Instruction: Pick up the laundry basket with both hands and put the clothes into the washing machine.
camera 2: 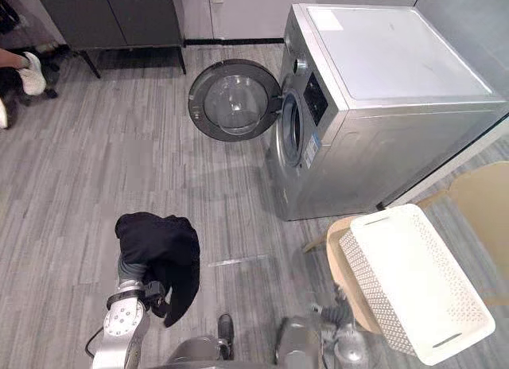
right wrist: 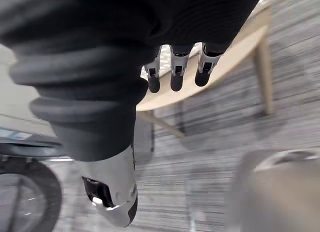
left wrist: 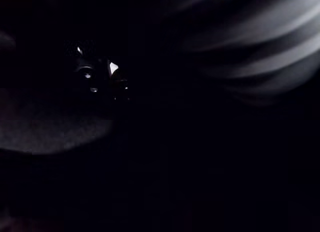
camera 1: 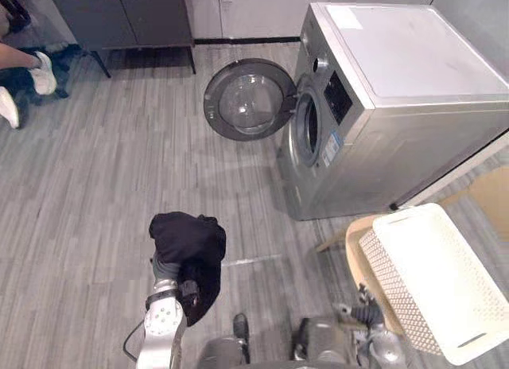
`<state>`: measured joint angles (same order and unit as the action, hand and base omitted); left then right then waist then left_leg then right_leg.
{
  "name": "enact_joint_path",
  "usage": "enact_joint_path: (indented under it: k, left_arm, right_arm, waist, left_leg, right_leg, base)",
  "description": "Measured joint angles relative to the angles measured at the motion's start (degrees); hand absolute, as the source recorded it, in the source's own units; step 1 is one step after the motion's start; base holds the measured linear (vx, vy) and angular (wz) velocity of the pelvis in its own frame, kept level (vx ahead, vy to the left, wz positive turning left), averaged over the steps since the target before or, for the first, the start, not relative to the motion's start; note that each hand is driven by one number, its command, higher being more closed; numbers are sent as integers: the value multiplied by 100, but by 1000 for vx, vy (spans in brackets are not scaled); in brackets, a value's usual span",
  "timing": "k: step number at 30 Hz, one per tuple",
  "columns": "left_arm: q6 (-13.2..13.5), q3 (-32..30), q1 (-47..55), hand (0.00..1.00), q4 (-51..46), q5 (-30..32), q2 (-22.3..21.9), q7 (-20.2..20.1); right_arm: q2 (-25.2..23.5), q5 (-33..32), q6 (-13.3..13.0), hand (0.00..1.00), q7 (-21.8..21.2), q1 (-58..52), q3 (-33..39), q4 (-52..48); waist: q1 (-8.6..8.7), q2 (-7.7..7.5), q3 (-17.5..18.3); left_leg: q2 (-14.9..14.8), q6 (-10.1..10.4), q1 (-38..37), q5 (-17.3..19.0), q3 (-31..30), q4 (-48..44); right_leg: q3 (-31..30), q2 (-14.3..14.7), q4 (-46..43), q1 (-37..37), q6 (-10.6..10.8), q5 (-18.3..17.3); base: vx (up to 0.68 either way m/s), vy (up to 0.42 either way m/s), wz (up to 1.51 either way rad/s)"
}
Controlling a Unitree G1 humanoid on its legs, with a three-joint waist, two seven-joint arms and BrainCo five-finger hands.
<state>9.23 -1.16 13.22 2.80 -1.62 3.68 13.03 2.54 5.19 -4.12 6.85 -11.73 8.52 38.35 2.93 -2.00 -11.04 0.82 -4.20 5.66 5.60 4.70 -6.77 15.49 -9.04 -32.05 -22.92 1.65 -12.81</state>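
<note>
A black garment (camera 1: 191, 242) hangs bunched over my left hand (camera 1: 165, 268), held above the floor at the lower left; dark cloth covers the left wrist view. The silver washing machine (camera 1: 398, 106) stands at the upper right, its round door (camera 1: 250, 99) swung wide open to the left of the drum opening (camera 1: 310, 126). A white perforated laundry basket (camera 1: 437, 281) rests on a light wooden stool (camera 1: 355, 250) at the lower right, and I see no clothes in it. My right hand (right wrist: 172, 72) hangs beside the stool with relaxed fingers and holds nothing.
A person's leg and white shoes (camera 1: 40, 73) show at the upper left. A dark cabinet on thin legs (camera 1: 119, 19) stands against the back wall. Grey plank floor (camera 1: 119, 170) lies between me and the machine.
</note>
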Motion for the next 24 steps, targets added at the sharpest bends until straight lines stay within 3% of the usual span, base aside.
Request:
enact_joint_path:
  k: [1,3,5,6,7,8,9,10,11,12,13,14,16,18,19,21,22,23,24]
  left_arm:
    - [-1,22,-16,100,3,0,2,-17]
    - [1,192,-107,100,19,3,-14,-72]
    - [3,375,-81,100,19,3,-77,-90]
    - [2,407,6,100,13,2,-142,-157]
    - [-3,399,89,100,-7,2,-204,-173]
    - [-5,414,237,100,-166,-6,-298,-197]
    - [-5,456,297,100,-296,-11,-418,-267]
    - [-5,438,370,100,-377,-13,-489,-300]
    - [-4,456,485,100,-469,-23,-564,-308]
    - [-7,499,476,100,-471,-62,-572,-308]
    - [-7,519,460,100,-472,-62,-570,-309]
    - [-8,552,428,100,-479,-63,-586,-322]
    - [-9,544,424,100,-542,-69,-680,-397]
    - [-9,585,392,100,-581,-68,-671,-430]
    - [-14,584,349,100,-579,-62,-645,-426]
    - [-28,631,314,100,-578,-55,-669,-425]
    - [-24,811,347,100,-589,-53,-669,-418]
    - [-27,859,409,100,-585,-56,-608,-413]
    - [-83,845,356,100,-528,-53,-483,-414]
  right_arm:
    - [-3,-25,18,0,3,-10,32,24]
    - [26,-8,73,0,60,-29,204,361]
    - [-1,-10,124,0,55,-122,229,486]
    - [6,-10,172,0,54,-234,221,461]
    - [25,-9,190,0,57,-257,231,448]
    - [71,-12,214,0,62,-273,232,359]
    - [154,-17,225,0,65,-270,228,305]
    - [202,-19,224,0,65,-268,220,278]
    - [228,-37,222,0,64,-252,163,260]
    - [225,-67,226,0,78,-209,133,204]
    - [224,-72,230,0,82,-187,140,143]
    - [203,-84,227,0,81,-150,158,27]
    - [133,-121,231,0,95,-76,200,-108]
    - [80,-130,231,0,146,-6,217,-117]
    - [30,-129,225,0,198,48,215,-110]
    - [30,-135,257,0,256,42,219,-89]
    - [48,-158,291,0,395,-95,470,71]
    - [105,-168,293,0,423,-163,509,317]
    - [27,-177,329,0,423,-161,511,395]
  waist:
    - [-1,14,-21]
    - [88,-12,-43]
    - [131,-111,-20]
    - [104,-57,-14]
    - [79,35,8]
    - [136,176,7]
    - [90,355,-6]
    - [6,431,-12]
    - [-173,485,5]
    - [-263,479,6]
    - [-313,441,-4]
    - [-392,362,-19]
    - [-442,275,-16]
    - [-566,280,12]
    - [-630,181,35]
    - [-664,170,70]
    - [-695,269,136]
    - [-710,267,234]
    - [-636,61,285]
  left_leg:
    - [3,4,-20,23,-6,2]
    - [62,98,-224,272,-198,-10]
    - [133,180,-461,636,-328,-212]
    - [64,244,-650,969,-350,-439]
    - [-33,319,-737,1066,-312,-648]
    - [-302,492,-373,1205,-132,-1959]
    - [-742,577,333,893,70,-3750]
    - [-981,572,583,508,156,-4457]
    - [-1406,566,1002,156,294,-5586]
    - [-1678,570,1290,186,407,-6191]
    - [-1747,550,1417,199,483,-6308]
    - [-1880,458,1614,283,715,-6259]
    - [-1876,504,1902,491,932,-5462]
    - [-1664,614,1898,520,903,-3517]
    - [-1333,700,1847,385,625,-2305]
    - [-1019,719,1769,-106,313,-1247]
    - [-943,726,1684,-833,-40,-532]
    - [-935,876,1708,-1354,-235,-856]
    - [-799,768,1760,-1166,-90,-1121]
  right_leg:
    - [-1,46,166,-50,43,39]
    - [-87,229,1661,-93,118,656]
    - [-267,175,1709,-64,-2,840]
    - [-263,211,1441,49,-132,919]
    - [-185,229,1289,154,-193,944]
    - [44,265,1060,327,-206,939]
    - [173,481,1030,588,-360,729]
    - [172,614,1050,752,-459,650]
    - [100,820,1051,1059,-541,487]
    - [32,921,1131,1379,-603,318]
    - [-13,925,1204,1542,-600,254]
    - [-162,925,1447,1876,-607,210]
    - [-334,901,1970,2452,-596,220]
    - [-458,850,2194,2815,-584,213]
    - [-573,659,2196,2956,-345,57]
    - [-648,533,2179,3100,-98,-103]
    - [-722,506,2114,3238,214,-297]
    - [-889,435,2015,3425,461,-602]
    - [-927,238,1954,3443,478,-636]
  base:
    - [274,-69,25]
    - [404,-92,45]
    - [523,-169,52]
    - [527,-196,29]
    - [575,-172,29]
    - [580,-194,33]
    - [609,-197,22]
    - [622,-197,-28]
    - [636,-139,-54]
    - [620,-120,-50]
    - [590,-117,-36]
    - [573,-94,-31]
    - [563,-41,-37]
    - [592,109,-51]
    - [623,227,-51]
    - [524,257,-37]
    - [430,264,-72]
    - [529,347,-64]
    - [620,363,-75]
